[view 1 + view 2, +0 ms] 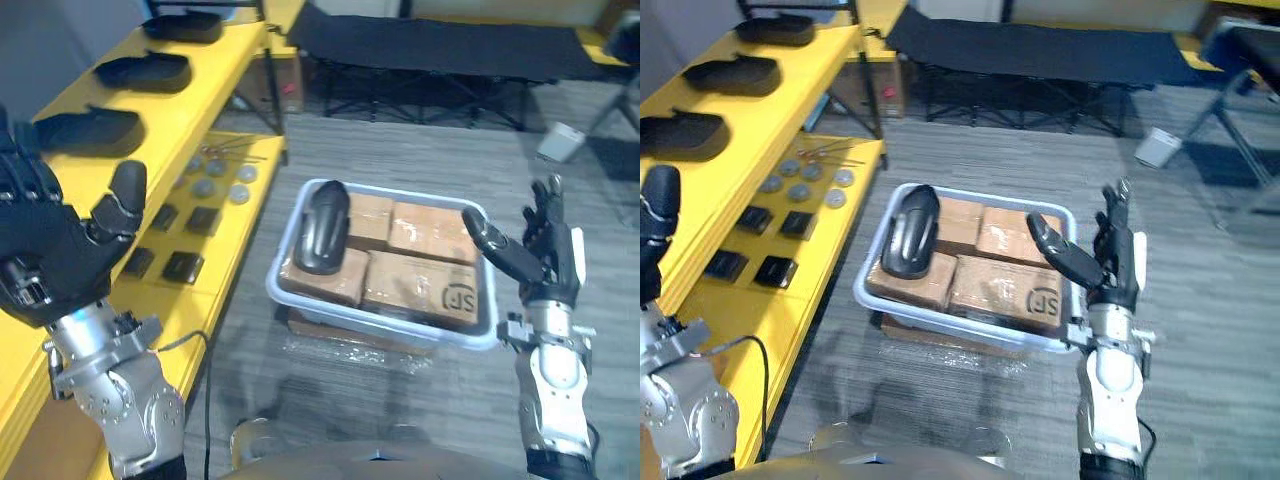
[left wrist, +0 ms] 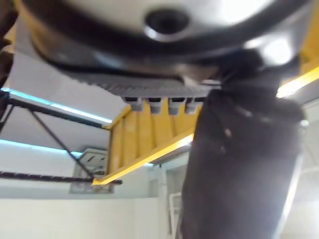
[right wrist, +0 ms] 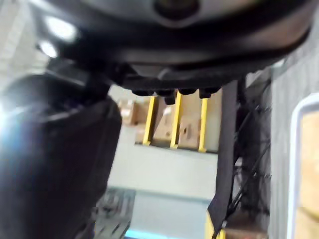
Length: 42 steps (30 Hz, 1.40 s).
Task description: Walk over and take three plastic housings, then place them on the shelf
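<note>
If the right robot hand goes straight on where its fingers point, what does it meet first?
Probably nothing close: the right robot hand, open beside the bin, points out over grey floor. A small white box lies farther along that line; depth is unclear.

Glossy black on the housing (image 1: 323, 228), brown on the boxes (image 1: 420, 280) under it, pale blue-white on the bin (image 1: 385, 328). Bright yellow shelf (image 1: 215, 80) with 3 matt black housings (image 1: 145, 70). Grey, finely ribbed floor (image 1: 400, 160).
</note>
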Motion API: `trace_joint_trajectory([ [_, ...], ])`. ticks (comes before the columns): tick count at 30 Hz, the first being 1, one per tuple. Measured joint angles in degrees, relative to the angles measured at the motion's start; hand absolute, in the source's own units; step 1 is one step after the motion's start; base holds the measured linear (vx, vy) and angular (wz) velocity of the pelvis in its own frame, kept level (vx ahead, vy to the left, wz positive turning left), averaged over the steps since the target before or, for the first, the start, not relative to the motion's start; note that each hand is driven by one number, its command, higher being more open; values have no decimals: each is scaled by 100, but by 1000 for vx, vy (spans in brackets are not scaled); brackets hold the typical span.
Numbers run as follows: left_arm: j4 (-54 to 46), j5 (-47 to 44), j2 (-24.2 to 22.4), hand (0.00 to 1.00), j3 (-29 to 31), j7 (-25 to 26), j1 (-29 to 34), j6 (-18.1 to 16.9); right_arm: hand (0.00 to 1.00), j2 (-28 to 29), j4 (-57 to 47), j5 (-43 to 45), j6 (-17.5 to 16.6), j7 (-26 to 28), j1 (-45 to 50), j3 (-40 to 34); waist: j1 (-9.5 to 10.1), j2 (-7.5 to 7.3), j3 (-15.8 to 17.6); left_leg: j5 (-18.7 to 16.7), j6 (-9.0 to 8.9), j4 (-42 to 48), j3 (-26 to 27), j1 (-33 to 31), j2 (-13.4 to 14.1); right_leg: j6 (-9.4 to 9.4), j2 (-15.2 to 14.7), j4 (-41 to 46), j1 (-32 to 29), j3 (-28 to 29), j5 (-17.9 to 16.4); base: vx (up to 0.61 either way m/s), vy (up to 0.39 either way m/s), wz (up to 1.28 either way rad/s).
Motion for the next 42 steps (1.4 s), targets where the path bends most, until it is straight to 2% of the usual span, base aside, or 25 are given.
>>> trace_joint_trajectory([
  [1, -6, 8, 9, 100, -6, -82, 5, 66, 100, 50, 13, 0, 89, -108, 135, -151, -52, 102, 4, -210, 54, -65, -49, 6, -127, 17, 3, 37, -123, 93, 30, -45, 49, -36],
  [2, -13, 28, 13, 100, -31, -112, 4, 89, 100, 69, 37, -1, 125, -184, 179, -165, -90, 128, -3, -247, 84, -172, -42, 24, -170, 25, 23, 108, -226, 131, 34, -70, 54, -38],
  [3, -15, 45, 16, 100, -154, -179, 2, 118, 100, 95, 44, -4, 218, -281, 229, -142, -102, 167, -8, -308, 2, -467, -53, 118, -234, 44, 7, 250, -467, 259, 45, -84, 73, -34],
  [4, -1, 49, 24, 100, -320, -277, -5, 316, 100, 96, 53, -14, 335, -345, 238, -83, -101, 184, 0, -404, -138, -666, -83, 122, -295, 107, -12, 332, -671, 354, 82, -88, 106, -38],
  [5, 71, 167, 57, 100, -459, -298, -28, 507, 100, 92, 126, -23, 426, -416, 198, -27, -98, 178, 29, -467, -231, -737, -139, 127, -376, 160, -62, 388, -774, 427, 116, -107, 156, -26],
  [7, 521, 582, 322, 100, -789, -229, -85, 932, 100, 85, 591, -56, 608, -514, -40, 230, -100, 20, 172, -559, -321, -659, -147, 86, -526, 241, -201, 328, -817, 484, 283, -133, 159, -17],
  [8, 703, 700, 426, 100, -886, -189, -91, 1048, 100, 84, 711, -56, 640, -531, -95, 288, -83, 3, 201, -599, -383, -605, -153, 39, -536, 252, -214, 243, -808, 475, 360, -172, 163, -14],
  [10, 1514, 1126, 772, 100, -1143, 231, -208, 1470, 100, 7, 1220, -68, 720, -672, -495, 525, -72, -38, 397, -708, -426, -315, -203, -296, -586, 262, -266, -274, -774, 384, 751, -161, 132, -8],
  [12, 1998, 1334, 846, 100, -1215, 748, -429, 1739, 100, -239, 1677, -62, 751, -797, -945, 681, -45, -37, 662, -709, -409, -136, -273, -570, -599, 207, -264, -640, -764, 196, 1057, -144, 72, 7],
  [15, 2345, 1346, 847, 100, -1260, 1227, -701, 1974, 100, -759, 2516, -44, 816, -1146, -1916, 726, 48, 27, 1137, -664, -434, 151, -518, -975, -612, 274, -229, -826, -807, 12, 1240, -108, 15, 24],
  [16, 2357, 1340, 873, 100, -1352, 1345, -763, 1981, 100, -938, 2874, -18, 860, -1303, -2370, 731, 151, 48, 1289, -622, -422, 183, -629, -1055, -610, 270, -200, -828, -837, -15, 1264, -64, -24, 20],
  [20, 2359, 1588, 919, 100, -1649, 1422, -863, 1989, 100, -1265, 3432, 198, 1029, -1632, -3411, 900, 435, 20, 1394, -543, -415, 176, -846, -1299, -628, 244, -162, -929, -947, -124, 1366, -25, -23, 15],
  [25, 2510, 1784, 930, 100, -1909, 1352, -942, 1992, 100, -1805, 3930, 267, 1040, -1674, -4544, 1389, 742, 34, 1463, -526, -404, 185, -1000, -1411, -679, 207, -185, -926, -956, -333, 1409, 0, 10, 13],
  [31, 2709, 1766, 952, 100, -1969, 1122, -961, 1992, 100, -2366, 4337, 186, 1084, -1786, -5600, 1932, 899, 182, 1644, -515, -395, 316, -1254, -1605, -712, 207, -184, -883, -971, -581, 1408, -10, 6, 12],
  [35, 2896, 1736, 957, 100, -2186, 973, -1030, 1992, 100, -2503, 4736, 191, 1376, -1723, -6119, 2241, 978, 259, 1735, -516, -395, 365, -1313, -1615, -711, 205, -188, -800, -976, -708, 1406, -25, 7, 3],
  [39, 3135, 1734, 962, 100, -2572, 934, -1212, 1986, 100, -2595, 5553, 196, 1688, -1692, -6593, 2580, 1113, 302, 1794, -503, -414, 409, -1357, -1774, -714, 205, -188, -789, -1098, -761, 1407, -50, 6, 2],
  [42, 3338, 1734, 960, 100, -2821, 934, -1281, 1983, 100, -2646, 6077, 195, 1874, -1603, -6804, 2722, 1172, 402, 1845, -503, -414, 473, -1428, -1829, -720, 205, -189, -747, -1099, -823, 1407, -29, 11, 9],
])
